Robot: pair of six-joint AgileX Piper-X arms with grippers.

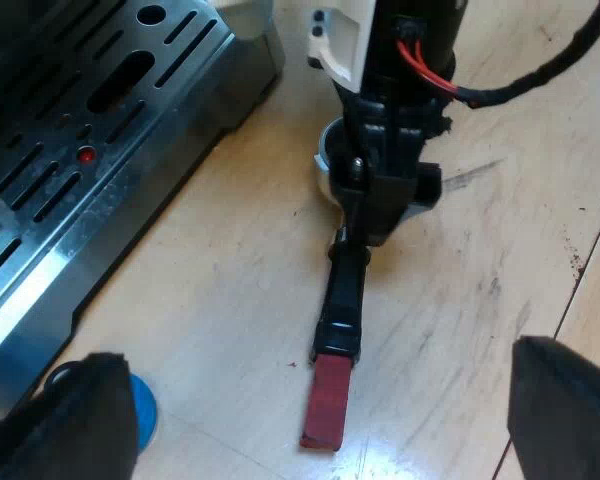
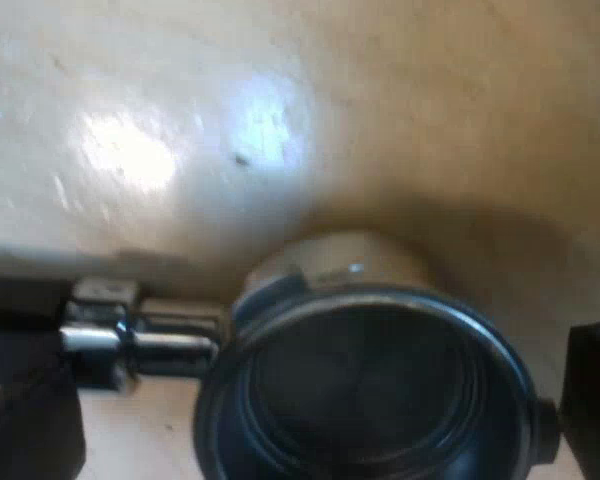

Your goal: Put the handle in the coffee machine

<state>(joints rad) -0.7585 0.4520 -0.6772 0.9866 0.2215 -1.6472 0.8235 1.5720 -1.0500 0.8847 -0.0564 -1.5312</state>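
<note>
- Right gripper (image 2: 315, 395) is released: I see its black fingers (image 2: 592, 385) spread wide, one past the basket's rim and one over the metal neck (image 2: 150, 335). I cannot tell whether either touches.
- Metal holder (image 1: 342, 300) lies flat on the wooden table (image 1: 500, 260) (loose, not locked into the espresso machine (image 1: 130, 175)). Its basket (image 2: 365, 385) sits between those fingers, and its red end (image 1: 325, 405) points away from the basket.
- Left gripper (image 1: 322, 358) is released as well, fingers far apart, hovering near the red end.
- Close to the holder I see the machine's slotted drip tray (image 1: 40, 215), and a blue tamper (image 1: 148, 410) shows beside one left finger.
</note>
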